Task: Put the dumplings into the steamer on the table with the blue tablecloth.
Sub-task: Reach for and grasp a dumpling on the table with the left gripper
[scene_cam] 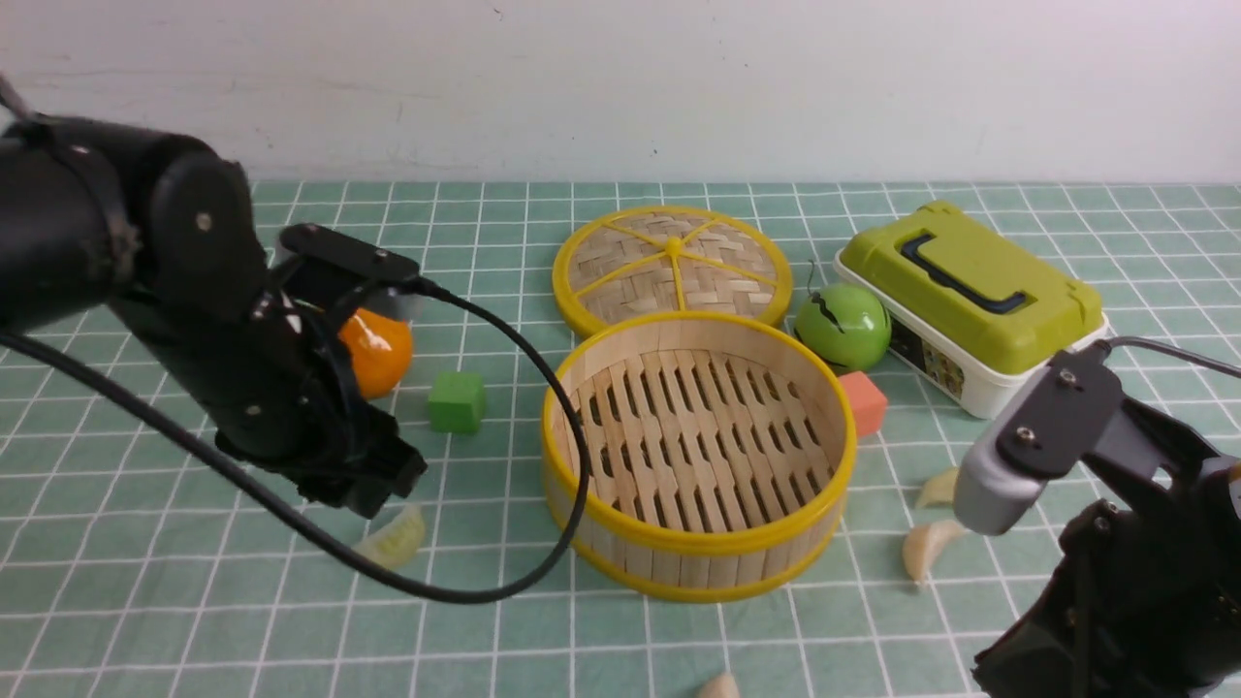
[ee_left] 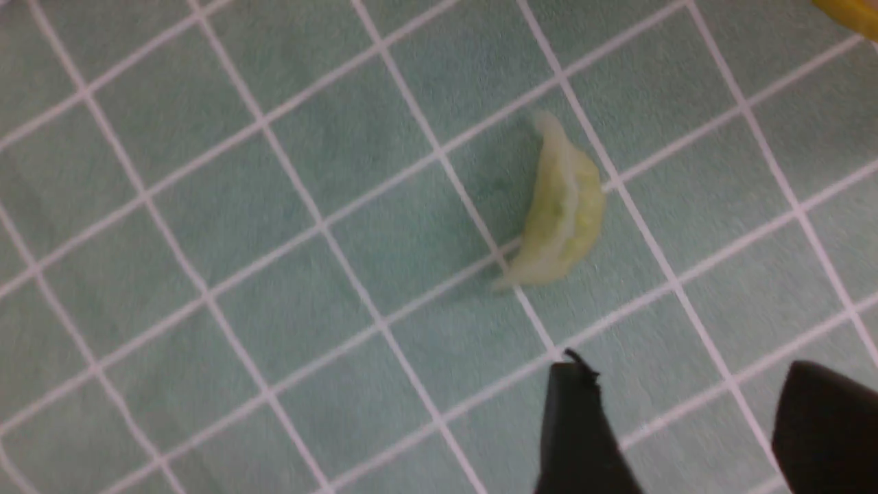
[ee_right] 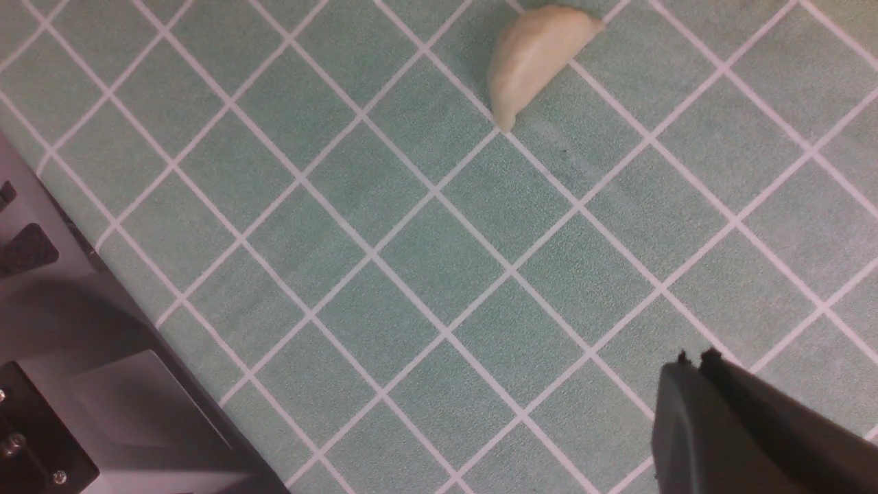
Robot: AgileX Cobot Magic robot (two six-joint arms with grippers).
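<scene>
The steamer (scene_cam: 698, 546) stands empty at the middle of the table with the blue tablecloth (scene_cam: 145, 582). One yellowish-green dumpling (scene_cam: 396, 538) lies left of it, just beside my left gripper (scene_cam: 383, 494). In the left wrist view that dumpling (ee_left: 562, 206) lies ahead of the open, empty left gripper (ee_left: 686, 384). Two cream dumplings (scene_cam: 938, 488) (scene_cam: 926, 551) lie right of the steamer, and a fourth (scene_cam: 719, 686) lies at the front edge. My right gripper (ee_right: 693, 360) is shut and empty above the cloth, well apart from a cream dumpling (ee_right: 531, 58).
The woven lid (scene_cam: 672, 267) lies behind the steamer. An orange toy (scene_cam: 373, 351) and a green cube (scene_cam: 457, 401) are at the left. A green apple (scene_cam: 843, 325), a red cube (scene_cam: 863, 402) and a green lunch box (scene_cam: 970, 291) are at the right. The left arm's cable (scene_cam: 543, 572) loops past the steamer's wall.
</scene>
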